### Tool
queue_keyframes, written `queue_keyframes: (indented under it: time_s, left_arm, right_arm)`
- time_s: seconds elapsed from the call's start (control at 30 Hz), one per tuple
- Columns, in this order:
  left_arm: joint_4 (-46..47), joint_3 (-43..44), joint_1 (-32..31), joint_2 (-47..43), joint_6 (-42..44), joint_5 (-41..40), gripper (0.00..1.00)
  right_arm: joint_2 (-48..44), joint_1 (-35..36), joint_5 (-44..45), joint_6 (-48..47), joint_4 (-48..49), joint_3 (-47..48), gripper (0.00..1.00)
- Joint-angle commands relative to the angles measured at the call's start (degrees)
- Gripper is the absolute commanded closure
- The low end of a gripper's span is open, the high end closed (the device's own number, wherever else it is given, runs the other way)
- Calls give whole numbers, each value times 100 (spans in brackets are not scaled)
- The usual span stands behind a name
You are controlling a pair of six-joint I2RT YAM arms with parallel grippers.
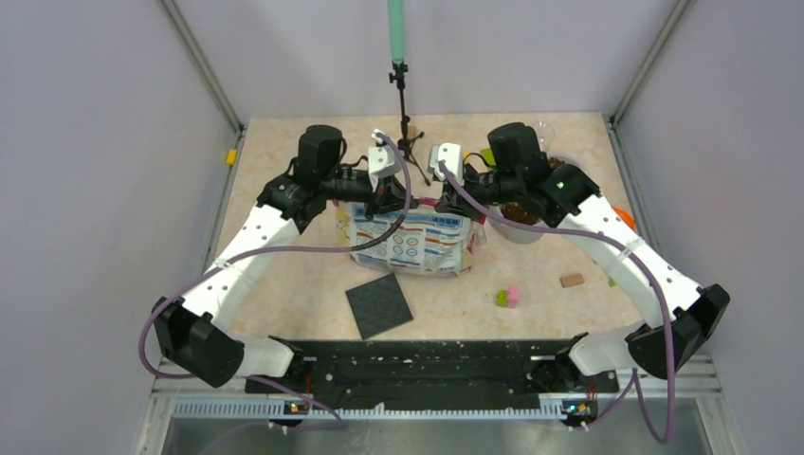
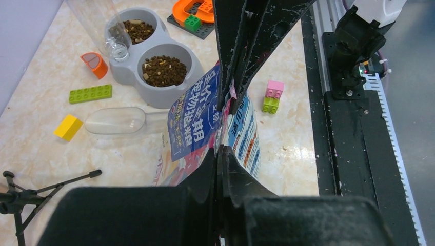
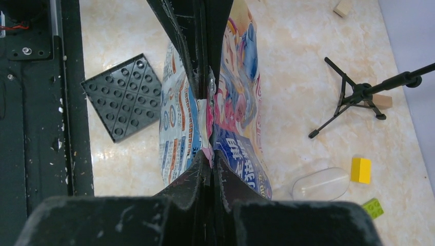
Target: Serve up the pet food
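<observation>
The glossy pink-and-blue pet food bag (image 1: pixel 410 243) stands at the table's middle, held up by its sealed top edge. My left gripper (image 2: pixel 221 148) is shut on that edge near its middle, and my right gripper (image 3: pixel 211 157) is shut close beside it. In the top view the left gripper (image 1: pixel 384 201) and right gripper (image 1: pixel 453 199) face each other over the bag. Brown kibble (image 2: pixel 164 70) fills the near cup of a grey double bowl (image 2: pixel 155 97). More kibble (image 2: pixel 136 31) lies in its far cup.
A clear scoop (image 2: pixel 115 120) lies beside the bowl, and a clear bottle (image 2: pixel 102 25) stands in it. Around are a green brick (image 2: pixel 91 94), a yellow block (image 2: pixel 68 127), pink and green blocks (image 1: pixel 507 298), a black baseplate (image 1: pixel 379 305) and a small tripod (image 1: pixel 406 123).
</observation>
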Motion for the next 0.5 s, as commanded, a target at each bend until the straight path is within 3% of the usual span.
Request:
queue_keyframes:
  time_s: [0.0, 0.1, 0.13, 0.23, 0.33, 0.37, 0.43, 0.47]
  left_arm:
    - [60, 132, -66, 69, -107, -52, 91]
    - [49, 120, -75, 129, -208, -132, 33]
    - [22, 116, -75, 159, -217, -153, 25]
    - [-41, 124, -74, 237, -151, -239, 22]
    - [-29, 151, -75, 288, -119, -203, 33]
    - [-10, 155, -75, 298, -125, -168, 45]
    - [204, 134, -67, 318, -279, -179, 96]
    - [403, 107, -73, 335, -538, -302, 100]
  right_arm:
    - [-283, -29, -292, 34, 573, 226, 100]
    - [-243, -42, -307, 43, 610, 225, 100]
    - [-223, -50, -309, 36, 612, 231, 100]
    - [-164, -58, -318, 26, 596, 291, 100]
    - [-141, -60, -336, 12, 592, 329, 100]
    - [-140, -60, -344, 16, 594, 330, 100]
    - [-133, -69, -346, 8, 584, 330, 100]
    - [-128, -77, -337, 15, 583, 326, 100]
